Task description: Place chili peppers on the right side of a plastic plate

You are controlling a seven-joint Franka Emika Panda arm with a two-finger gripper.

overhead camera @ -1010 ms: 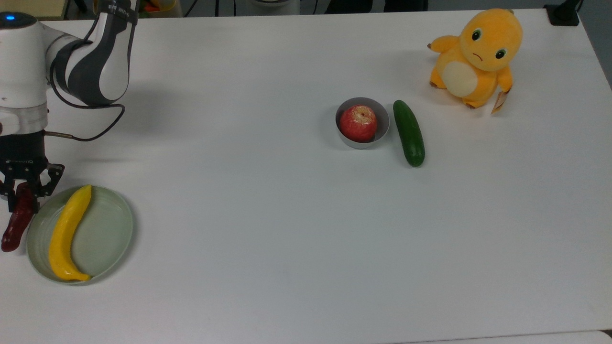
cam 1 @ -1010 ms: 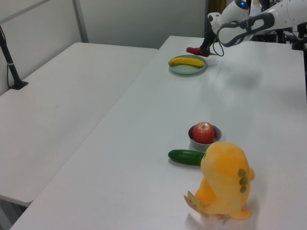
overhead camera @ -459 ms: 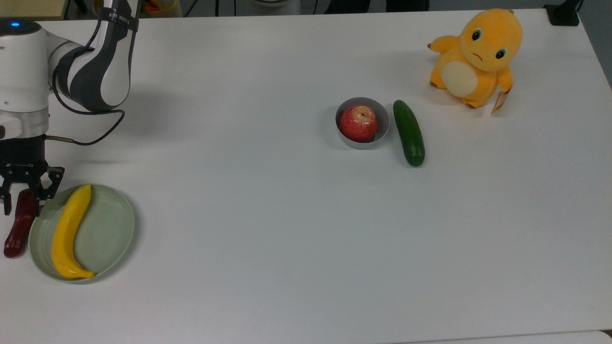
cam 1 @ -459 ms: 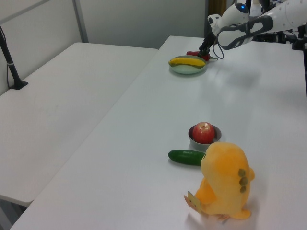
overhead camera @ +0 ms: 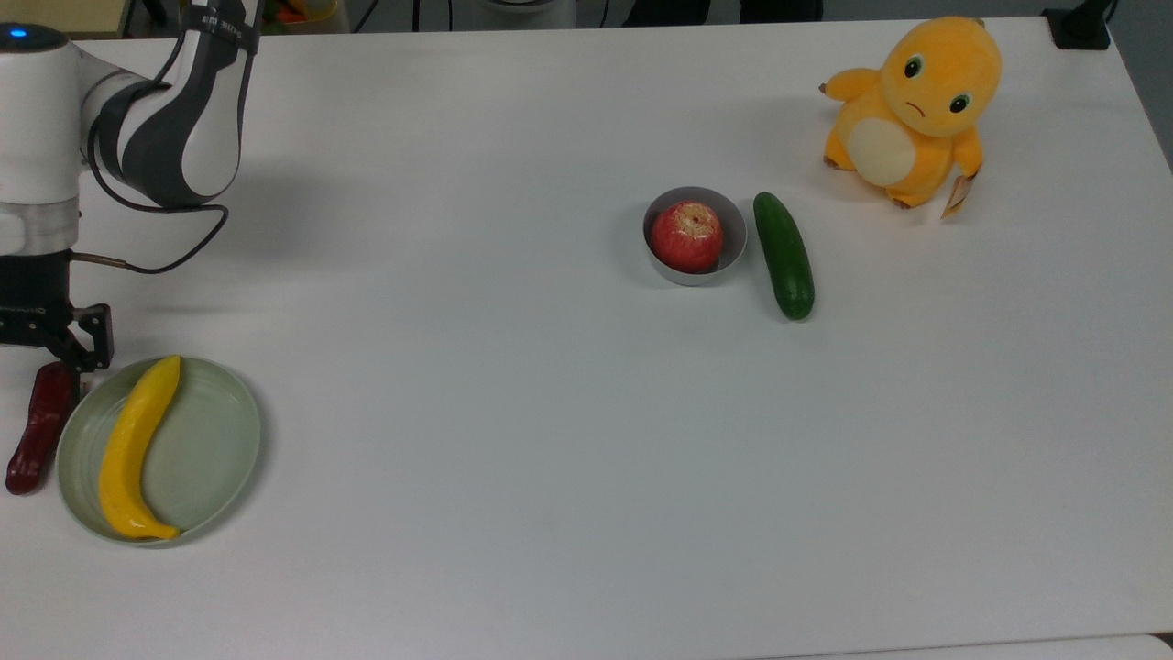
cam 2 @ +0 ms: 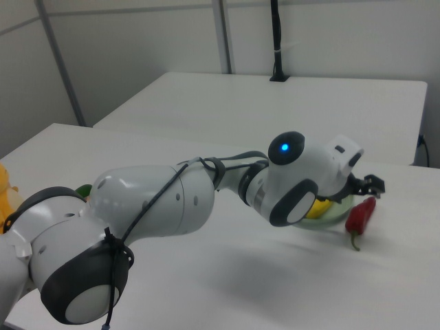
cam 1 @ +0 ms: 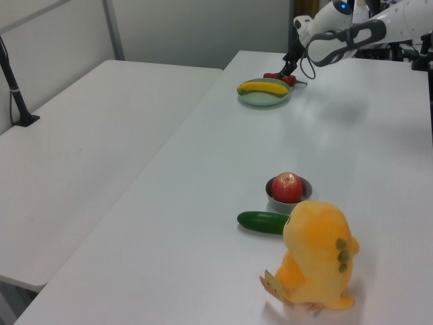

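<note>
The dark red chili pepper (overhead camera: pixel 32 426) lies flat on the white table, just off the rim of the pale green plastic plate (overhead camera: pixel 197 440) on the top view's left. A yellow banana (overhead camera: pixel 133 449) lies in the plate. My gripper (overhead camera: pixel 44 348) hangs open above the chili's upper end, holding nothing. In the left view the chili (cam 1: pixel 281 76) lies behind the plate (cam 1: pixel 265 100), below the gripper (cam 1: pixel 291 68). In the right view the chili (cam 2: pixel 361 214) lies to the right of the plate (cam 2: pixel 342 206), with a black finger (cam 2: pixel 375 184) just above it.
A red apple (overhead camera: pixel 687 236) sits in a small grey bowl (overhead camera: pixel 662 266) mid-table, with a dark green cucumber (overhead camera: pixel 783 255) beside it. An orange plush toy (overhead camera: pixel 912 110) stands at the far right. The chili lies close to the top view's left border.
The gripper has let go of the chili and lifted off it. The chili has settled flat on the table beside the plate, which has shifted slightly.
</note>
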